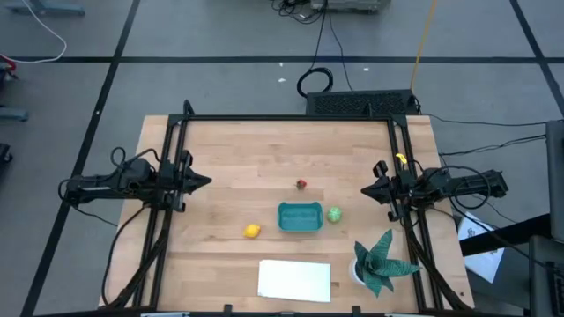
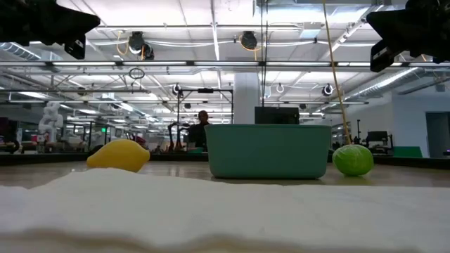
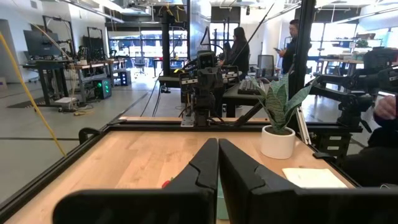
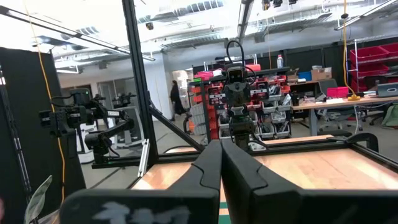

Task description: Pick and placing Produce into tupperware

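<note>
- Teal tupperware (image 1: pixel 300 217) sits mid-table, lemon (image 1: pixel 252 231) to its left, green piece (image 1: pixel 334 214) at its right, red piece (image 1: pixel 301 184) beyond.
- Left gripper (image 1: pixel 204 181) and right gripper (image 1: pixel 366 190) wait at opposite table edges, fingers pressed together.

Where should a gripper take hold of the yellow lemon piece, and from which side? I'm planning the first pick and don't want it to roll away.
Probably from straight above, closing across the short middle of the yellow lemon piece. It lies on its side, its long axis along the table, apart from the teal tub and the white sheet, so both flanks are free. The left gripper is nearer; its fingers are shut.
</note>
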